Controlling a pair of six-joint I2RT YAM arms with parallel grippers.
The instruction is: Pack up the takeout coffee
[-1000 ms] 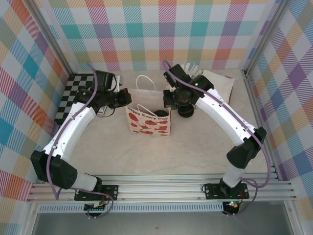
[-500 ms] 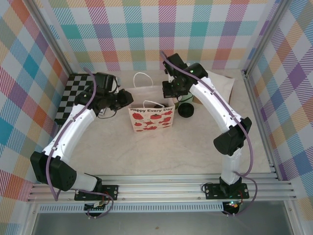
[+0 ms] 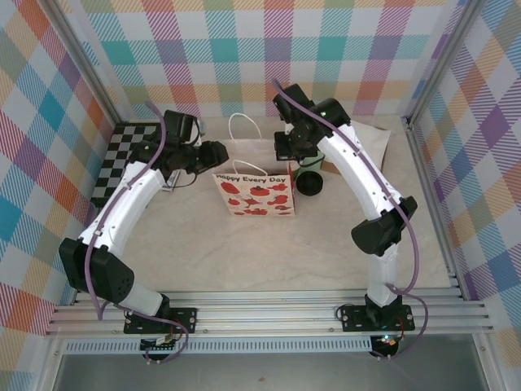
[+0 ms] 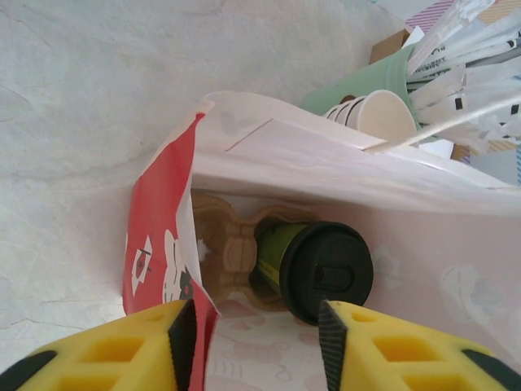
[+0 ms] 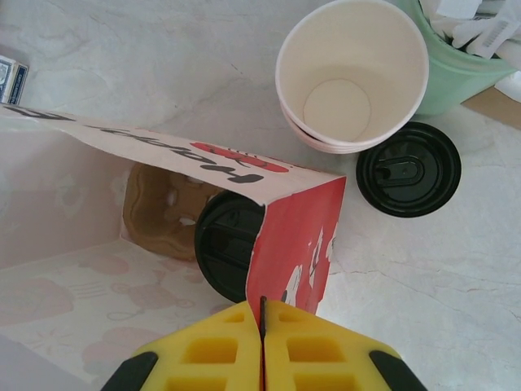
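The takeout coffee [image 4: 313,265], a dark-green cup with a black lid, sits in a brown cardboard holder [image 4: 228,248] on the floor of the white paper bag [image 3: 254,194]. Its lid [image 5: 228,244] also peeks past the bag's red side in the right wrist view. My right gripper [image 5: 262,326] is shut on the top edge of the bag's red right side [image 5: 297,236]. My left gripper [image 4: 256,326] hangs open over the bag's mouth, the red left side panel [image 4: 159,244] lying against the inner face of its left finger. In the top view the left gripper [image 3: 213,153] and right gripper [image 3: 289,159] flank the bag.
Stacked cups with cream rims [image 5: 352,77], a loose black lid [image 5: 409,169] and a mint cup of white wrapped sticks [image 5: 460,57] stand just right of the bag. A checkered board [image 3: 122,159] lies at the back left. Plaid walls enclose the table.
The right gripper has stayed closed on the bag's right edge. The bag now stands more upright and a little further right. The left gripper has shifted toward the bag.
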